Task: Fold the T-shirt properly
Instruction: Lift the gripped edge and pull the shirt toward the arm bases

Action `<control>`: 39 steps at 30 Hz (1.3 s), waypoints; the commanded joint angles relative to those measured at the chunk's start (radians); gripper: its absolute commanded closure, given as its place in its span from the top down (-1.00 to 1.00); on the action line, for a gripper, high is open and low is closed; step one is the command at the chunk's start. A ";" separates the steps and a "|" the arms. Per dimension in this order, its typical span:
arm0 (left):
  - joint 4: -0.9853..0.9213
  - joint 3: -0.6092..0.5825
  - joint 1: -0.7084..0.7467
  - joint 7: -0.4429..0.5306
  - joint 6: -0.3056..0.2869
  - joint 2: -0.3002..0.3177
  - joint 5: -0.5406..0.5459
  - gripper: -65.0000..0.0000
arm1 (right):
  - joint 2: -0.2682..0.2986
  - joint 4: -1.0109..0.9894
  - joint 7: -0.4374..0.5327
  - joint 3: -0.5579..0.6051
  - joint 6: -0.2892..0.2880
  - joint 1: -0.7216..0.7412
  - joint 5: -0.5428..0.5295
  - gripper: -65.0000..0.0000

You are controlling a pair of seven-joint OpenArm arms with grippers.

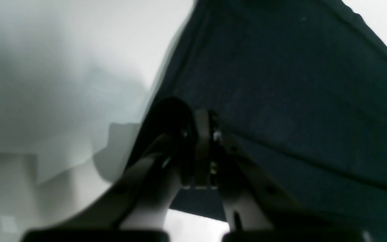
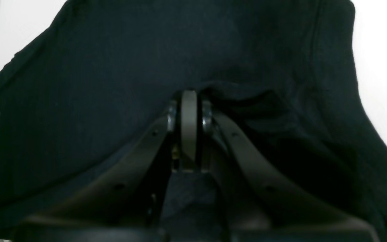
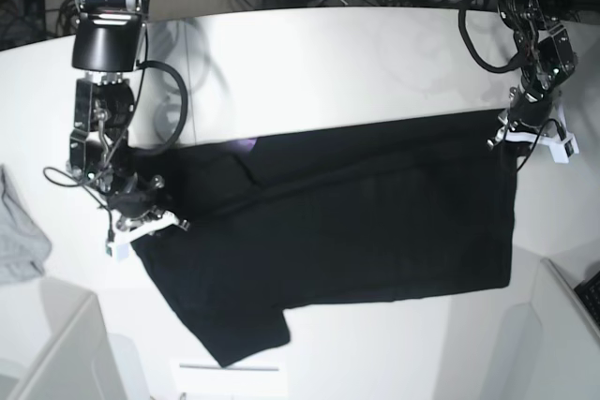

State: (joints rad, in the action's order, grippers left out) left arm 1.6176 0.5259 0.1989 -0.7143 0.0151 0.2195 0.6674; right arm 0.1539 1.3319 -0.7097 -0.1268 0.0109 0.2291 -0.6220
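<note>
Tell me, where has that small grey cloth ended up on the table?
In the base view the grey cloth lies bunched at the table's far left edge, apart from the black T-shirt and left of the right claw.

The T-shirt (image 3: 356, 222) print is hidden, only a small purple patch being seen at one fold. In both wrist views the cloth is cut off by the frame edges. The grey cloth (image 3: 17, 236) is cropped at the base view's left edge.
</note>
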 commanded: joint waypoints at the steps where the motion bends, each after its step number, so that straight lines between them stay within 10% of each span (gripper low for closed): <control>1: 0.011 0.004 -0.009 0.022 -0.005 0.016 0.007 -1.00 | 0.011 0.016 0.022 0.008 -0.006 0.029 -0.009 -1.00; 28: 0.008 0.009 -0.034 0.023 -0.005 0.016 0.007 -1.00 | 0.057 -0.071 0.074 0.086 -0.006 0.052 -0.009 -1.00; 34: 0.008 0.012 -0.055 0.025 -0.005 0.016 0.007 -0.24 | 0.057 -0.064 0.075 0.083 -0.006 0.052 -0.011 -0.11; 39: 0.003 0.013 -0.077 0.025 -0.005 0.016 0.007 0.28 | 0.054 -0.064 0.075 0.020 -0.006 0.049 -0.011 -0.08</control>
State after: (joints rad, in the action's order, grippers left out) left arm 1.6062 0.5316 0.1345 -0.7078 0.0158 0.2195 0.6666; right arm 0.1947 1.2480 -0.6552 -0.1001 0.0113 0.2539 -0.6266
